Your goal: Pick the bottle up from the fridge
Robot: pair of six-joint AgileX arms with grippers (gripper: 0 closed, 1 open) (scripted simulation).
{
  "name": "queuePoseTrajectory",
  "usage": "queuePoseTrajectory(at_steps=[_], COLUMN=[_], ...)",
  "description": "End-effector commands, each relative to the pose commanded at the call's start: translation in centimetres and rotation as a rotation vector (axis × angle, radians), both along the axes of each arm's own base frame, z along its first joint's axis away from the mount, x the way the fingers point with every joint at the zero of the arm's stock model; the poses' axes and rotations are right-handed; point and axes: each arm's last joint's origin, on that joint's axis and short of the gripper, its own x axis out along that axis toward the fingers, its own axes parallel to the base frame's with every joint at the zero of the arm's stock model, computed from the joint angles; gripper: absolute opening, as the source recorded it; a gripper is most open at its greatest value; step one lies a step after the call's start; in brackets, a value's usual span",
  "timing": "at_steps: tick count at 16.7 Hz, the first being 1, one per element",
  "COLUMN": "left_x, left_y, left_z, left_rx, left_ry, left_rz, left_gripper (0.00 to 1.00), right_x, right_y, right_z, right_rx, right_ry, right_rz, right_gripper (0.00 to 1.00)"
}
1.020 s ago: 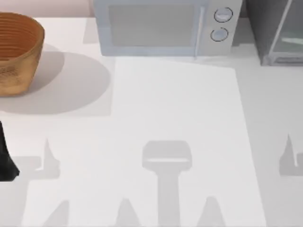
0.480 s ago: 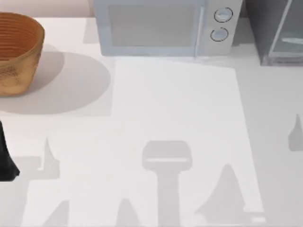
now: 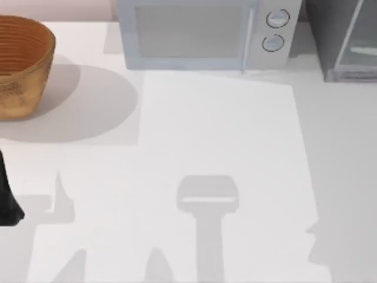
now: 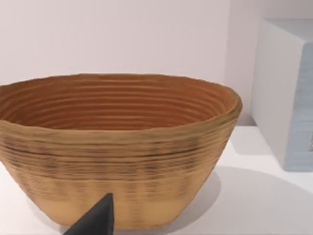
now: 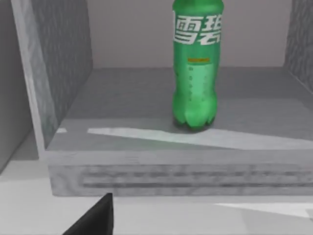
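The bottle (image 5: 196, 68) is green with a white-lettered label and stands upright on the grey floor of the fridge (image 5: 122, 103), seen through the open front in the right wrist view. My right gripper (image 5: 95, 219) shows as a black tip low in that view, in front of the fridge's sill and well short of the bottle. From above, the fridge (image 3: 344, 41) is a dark grey box at the table's back right corner. My left arm (image 3: 7, 200) is parked at the table's left edge, with a black tip of its gripper (image 4: 95, 220) facing the basket.
A pale microwave (image 3: 200, 32) with two round knobs stands at the back centre, left of the fridge. A woven brown basket (image 3: 20, 65) sits at the back left. The arm's shadow lies on the white table (image 3: 224, 130) at the front right.
The shadow of my right arm has shifted over the table's front right between frames. My left arm has stayed where it was.
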Motion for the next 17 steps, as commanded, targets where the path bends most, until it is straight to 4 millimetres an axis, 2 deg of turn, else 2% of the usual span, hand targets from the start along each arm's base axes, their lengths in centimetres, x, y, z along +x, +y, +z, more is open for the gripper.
queuePoseTrajectory(at_steps=[5, 12, 14, 17], left_x=[0.0, 0.0, 0.0, 0.0], left_y=[0.0, 0.0, 0.0, 0.0], left_z=[0.0, 0.0, 0.0, 0.0], left_rx=[0.000, 0.000, 0.000, 0.000], left_ry=[0.000, 0.000, 0.000, 0.000], left_rz=[0.000, 0.000, 0.000, 0.000], left_gripper=[1.00, 1.00, 1.00, 1.00], right_x=[0.5, 0.5, 1.4, 4.7], right_y=[-1.7, -1.7, -1.9, -2.5], right_z=[-1.7, -1.8, -2.0, -2.2], right_rx=[-0.010, -0.010, -0.010, -0.014], right_ry=[-0.025, -0.024, -0.020, -0.016], right_rz=[0.003, 0.006, 0.005, 0.000], right_gripper=[1.00, 1.00, 1.00, 1.00])
